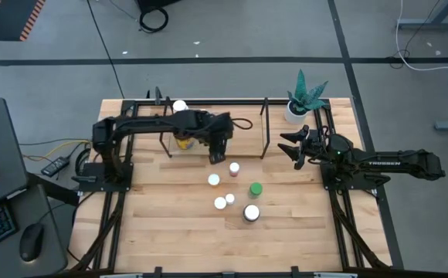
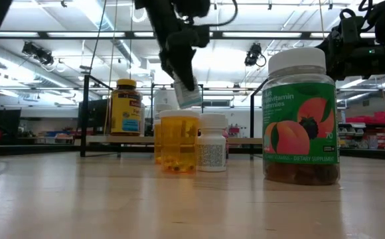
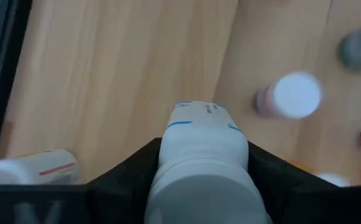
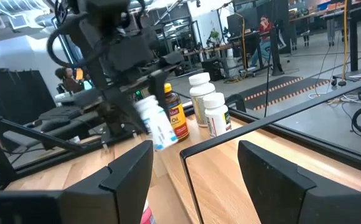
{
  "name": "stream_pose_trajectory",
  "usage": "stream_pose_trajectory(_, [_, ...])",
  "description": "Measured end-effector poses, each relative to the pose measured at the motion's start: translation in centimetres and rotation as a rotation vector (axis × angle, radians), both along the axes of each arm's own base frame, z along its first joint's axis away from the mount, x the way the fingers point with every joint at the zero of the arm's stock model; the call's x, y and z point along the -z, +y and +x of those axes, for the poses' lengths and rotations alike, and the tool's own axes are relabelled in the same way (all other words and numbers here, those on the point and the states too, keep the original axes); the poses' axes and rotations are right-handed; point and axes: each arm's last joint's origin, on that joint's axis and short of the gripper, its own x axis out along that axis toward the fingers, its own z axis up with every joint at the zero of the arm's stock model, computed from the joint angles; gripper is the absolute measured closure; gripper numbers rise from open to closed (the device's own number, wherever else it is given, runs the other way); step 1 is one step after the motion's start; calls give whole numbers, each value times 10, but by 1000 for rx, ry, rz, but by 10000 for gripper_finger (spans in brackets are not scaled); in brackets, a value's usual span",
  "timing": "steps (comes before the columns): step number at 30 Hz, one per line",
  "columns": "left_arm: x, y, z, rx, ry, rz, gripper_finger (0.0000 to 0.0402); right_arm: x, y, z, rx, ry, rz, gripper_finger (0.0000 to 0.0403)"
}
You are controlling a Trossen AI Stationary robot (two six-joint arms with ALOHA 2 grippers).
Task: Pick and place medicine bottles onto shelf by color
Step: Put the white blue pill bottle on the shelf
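My left gripper (image 1: 218, 149) hangs over the table just in front of the shelf (image 1: 247, 108), shut on a white medicine bottle (image 3: 202, 146) with a blue-edged label. The bottle also shows tilted in the low view (image 2: 189, 94) and in the right wrist view (image 4: 155, 126). An amber yellow-capped bottle (image 2: 127, 109) and white bottles (image 4: 208, 107) stand on the shelf board. Several loose bottles stand on the table: pink-bodied (image 1: 234, 167), white-capped (image 1: 214, 180), green-capped (image 1: 255, 189). My right gripper (image 1: 293, 148) waits at the right, open and with nothing between its fingers. My left gripper pinches the white bottle between its two fingers (image 3: 137, 168), on the bottle's upper half. The fingers slant down from the table's left side. The bottle's labelled lower end (image 3: 199, 115) sticks out beyond the fingertips; it hangs tilted, lifted clear of table and shelf.
A potted green plant (image 1: 303, 99) stands at the shelf's far right corner. A large peach-label jar (image 2: 301, 119) and an orange bottle (image 2: 178, 141) stand close to the low camera. The shelf's black uprights (image 1: 264, 127) rise beside the left gripper. Bare wood lies toward the table's near edge.
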Motion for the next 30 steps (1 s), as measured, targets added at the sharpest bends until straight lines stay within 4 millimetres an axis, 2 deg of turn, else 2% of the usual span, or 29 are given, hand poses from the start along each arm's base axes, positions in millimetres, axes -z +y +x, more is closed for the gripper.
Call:
stream_pose_trajectory(3, [9, 7, 3, 54, 75, 21, 214, 0, 0, 0, 0, 0, 0, 160])
stream_pose_trajectory(8, [35, 14, 3, 141, 196, 30, 213, 0, 0, 0, 0, 0, 0, 160])
stream_pose_trajectory(13, [53, 24, 0, 126, 317, 41, 213, 0, 0, 0, 0, 0, 0, 160])
stream_pose_trajectory(30, [56, 30, -10, 49, 437, 124, 199, 0, 0, 0, 0, 0, 0, 160])
